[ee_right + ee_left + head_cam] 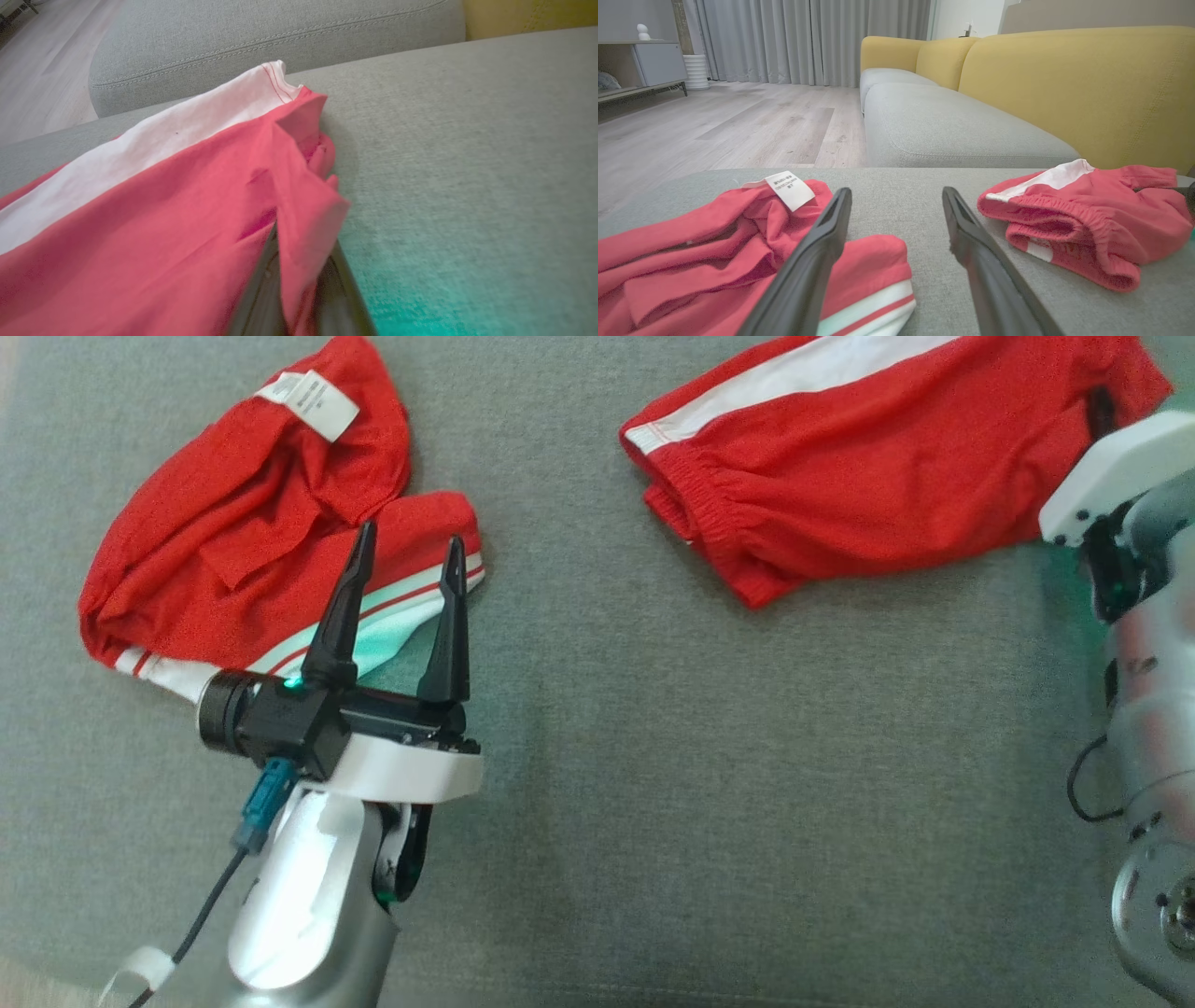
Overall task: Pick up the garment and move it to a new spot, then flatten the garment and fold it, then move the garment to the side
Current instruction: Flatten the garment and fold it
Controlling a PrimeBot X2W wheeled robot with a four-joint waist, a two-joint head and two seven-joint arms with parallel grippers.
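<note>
- Two red garments lie well apart on a grey cushion [700,756].
- The left garment [233,523] is crumpled at the head view's upper left. Its white label [313,401] faces up and a white-striped hem shows at its near edge.
- The left gripper [411,534] has its fingers spread apart and holds nothing. In the head view one fingertip overlaps the garment's hem corner; whether it touches the cloth cannot be told.
- The right garment [840,476] lies at the upper right, with a white stripe [794,373] along its far side and an elastic waistband toward the centre.
- The right gripper [303,261] is clamped on a fold at this garment's right edge, with red cloth pinched between its dark fingers.
- In the left wrist view, a yellow backrest [1064,93] and a wood floor [714,126] lie beyond.
</note>
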